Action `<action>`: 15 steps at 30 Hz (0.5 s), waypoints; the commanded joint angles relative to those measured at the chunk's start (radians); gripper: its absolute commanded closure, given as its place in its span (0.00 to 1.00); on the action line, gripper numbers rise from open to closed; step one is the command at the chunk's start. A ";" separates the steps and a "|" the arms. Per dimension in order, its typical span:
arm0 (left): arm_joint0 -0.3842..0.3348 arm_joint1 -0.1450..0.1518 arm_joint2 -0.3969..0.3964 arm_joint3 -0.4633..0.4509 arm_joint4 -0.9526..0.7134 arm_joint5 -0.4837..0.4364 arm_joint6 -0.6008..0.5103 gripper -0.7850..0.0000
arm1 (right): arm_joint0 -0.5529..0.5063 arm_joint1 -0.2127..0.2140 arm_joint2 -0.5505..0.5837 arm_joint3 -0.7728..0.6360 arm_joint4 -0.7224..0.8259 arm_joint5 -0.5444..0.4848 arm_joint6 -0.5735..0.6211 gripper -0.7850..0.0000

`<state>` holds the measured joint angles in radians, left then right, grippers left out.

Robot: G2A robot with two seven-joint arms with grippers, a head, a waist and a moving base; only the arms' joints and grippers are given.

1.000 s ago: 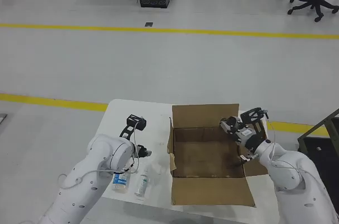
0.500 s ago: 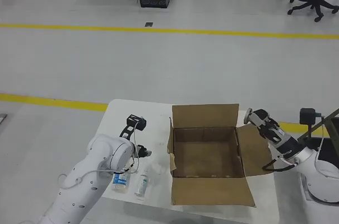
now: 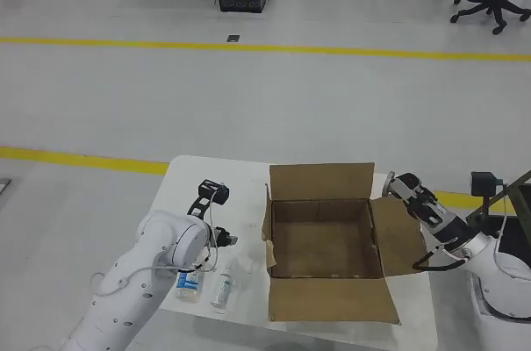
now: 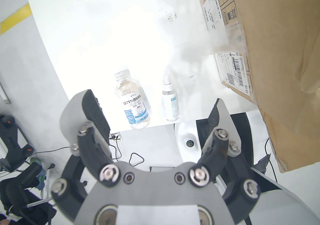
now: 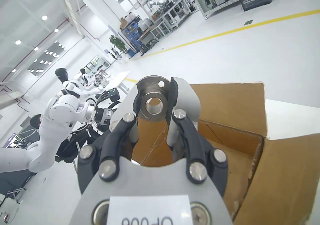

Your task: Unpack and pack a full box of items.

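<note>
My right jaws clamp a metal bushing [image 5: 151, 85] beside the box [image 3: 322, 182], I judge for unpacking; my left jaws wait apart.

One cardboard box [image 3: 322, 182], two bottles [image 4: 133, 103], one metal ring [image 5: 153, 105], one table [image 3: 214, 175]

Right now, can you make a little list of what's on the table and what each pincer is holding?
Table: white
Box: cardboard, flaps open, looks empty
Bottles: big clear bottle and small spray bottle, lying side by side beside the box
Left pincer: open, empty, over the table
Right pincer: shut on a metal ring, by the box's side flap
</note>
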<state>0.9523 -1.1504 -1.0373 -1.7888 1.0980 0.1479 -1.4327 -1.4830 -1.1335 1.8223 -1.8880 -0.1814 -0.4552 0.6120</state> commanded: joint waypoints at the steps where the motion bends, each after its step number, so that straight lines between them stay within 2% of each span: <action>1: 0.000 0.000 0.000 0.000 0.000 0.000 0.000 0.00 | -0.005 0.001 0.012 -0.013 -0.037 0.011 -0.024 1.00; 15: 0.000 0.000 0.000 0.000 0.000 0.000 0.000 0.00 | -0.061 0.016 0.173 0.015 -0.225 0.193 -0.104 1.00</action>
<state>0.9523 -1.1504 -1.0373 -1.7888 1.0980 0.1479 -1.4327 -1.5382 -1.1182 1.9867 -1.8806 -0.4077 -0.2674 0.5116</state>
